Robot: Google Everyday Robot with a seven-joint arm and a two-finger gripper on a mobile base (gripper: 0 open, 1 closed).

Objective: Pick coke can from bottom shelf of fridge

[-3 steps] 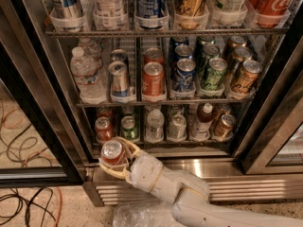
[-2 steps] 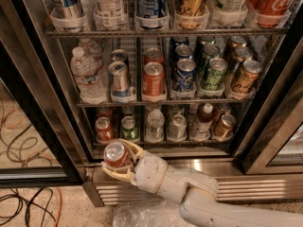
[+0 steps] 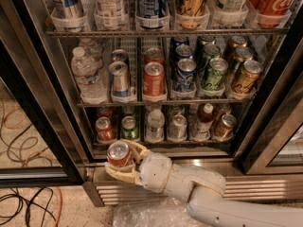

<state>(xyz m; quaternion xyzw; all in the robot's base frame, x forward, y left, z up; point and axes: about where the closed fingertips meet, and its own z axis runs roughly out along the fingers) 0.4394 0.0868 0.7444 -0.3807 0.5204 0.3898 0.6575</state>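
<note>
Gripping the coke can between its two cream fingers, the gripper sits low in front of the fridge, just outside the bottom shelf and over the left end of the slatted base grille. One finger curves under the can and the other wraps its far side, so the can is clamped, tilted slightly with its silver top facing up. The white arm runs off to the lower right and is cut off by the frame edge. Just behind the can, on the bottom shelf, stand another red can and a green can, with silver cans and bottles further right; that row is dim and its labels are hard to read. A water bottle stands on the middle shelf. Crumpled clear plastic lies below the arm, and cables trail across the floor at left. The top row of cans is cropped.
</note>
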